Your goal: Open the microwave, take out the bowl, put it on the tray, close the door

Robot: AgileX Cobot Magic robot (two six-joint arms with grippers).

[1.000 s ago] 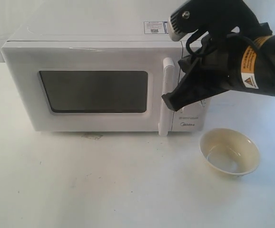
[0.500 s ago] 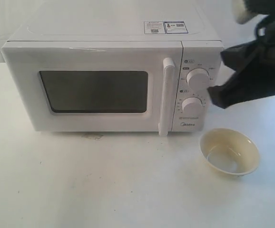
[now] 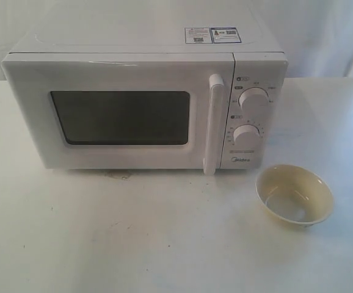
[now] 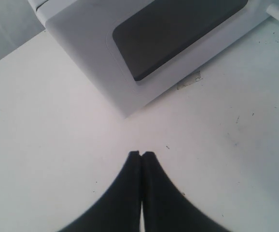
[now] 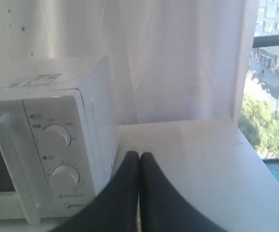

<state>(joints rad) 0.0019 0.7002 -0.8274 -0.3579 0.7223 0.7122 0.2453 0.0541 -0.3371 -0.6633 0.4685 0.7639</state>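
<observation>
Plainly, the left claw [image 4: 141, 153] and right claw [image 5: 139, 154] are both pinched together empty, the door [image 3: 118, 116] closed.

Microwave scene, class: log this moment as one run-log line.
door: shut | bowl: upright on table, outside microwave | left gripper: shut, empty | right gripper: shut, empty

On my exterior feed the microwave [image 3: 145, 67] is white all over, its door [image 3: 118, 76] framing a dark charcoal window [image 3: 120, 117], with two white knobs [image 3: 253, 99] and white stickers [image 3: 212, 35] printed in dark and blue. At about four o'clock from it the bowl [image 3: 294, 195] is cream-beige outside and paler within, on a white table [image 3: 134, 244] carrying a faint brownish smudge [image 3: 119, 176]. My wrist feeds show the left gripper [image 4: 142, 153] and right gripper [image 5: 139, 153] both black, and a white curtain [image 5: 178, 58].
</observation>
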